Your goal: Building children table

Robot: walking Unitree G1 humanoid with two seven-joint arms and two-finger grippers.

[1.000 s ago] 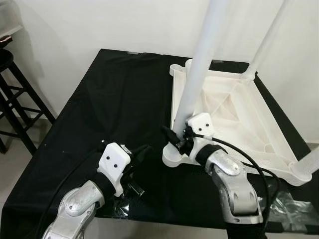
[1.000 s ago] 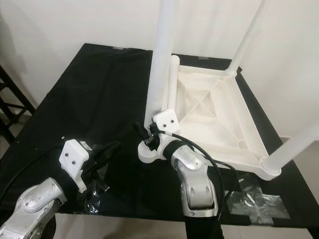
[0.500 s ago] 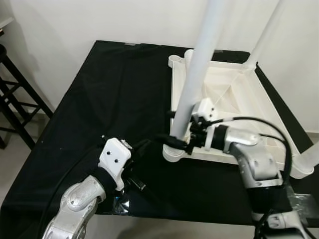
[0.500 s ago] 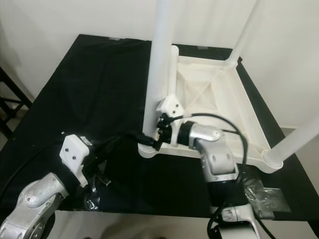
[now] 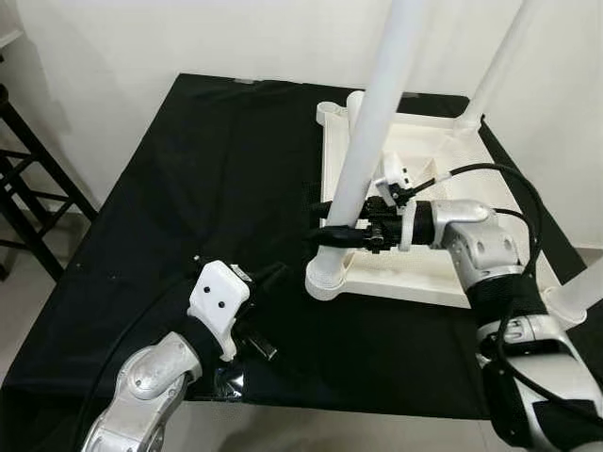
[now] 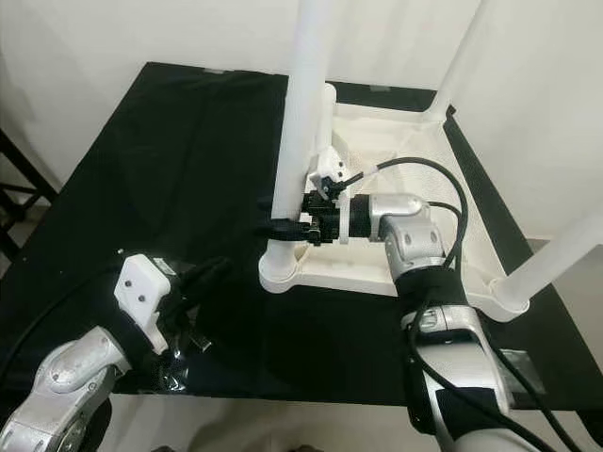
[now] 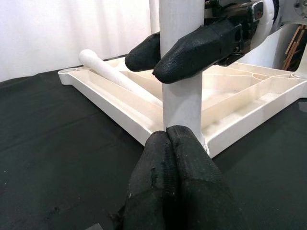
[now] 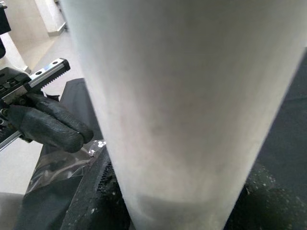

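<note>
A black cloth-covered table [image 5: 207,188] fills most of the head views; its near edge and far right side are cut off by the robot's arms and the frame. On its right half lies a white plastic children's table [image 5: 424,268], upside down, its ribbed underside facing up like a shallow tray. Three white legs stand upright from its corners, their tops cut off by the frame; a fourth, loose leg [image 7: 112,72] lies inside along the far-left rail.

The right arm reaches in sideways over the upturned table, and the right gripper [image 5: 325,224] pinches the near-left leg [image 5: 363,160] just above its socket, one black finger on either side. The left gripper [image 5: 271,276] hovers above the cloth just beside that corner, fingers [image 7: 177,182] pressed together, holding nothing. Crumpled clear plastic [image 5: 229,381] lies under the left wrist.
</note>
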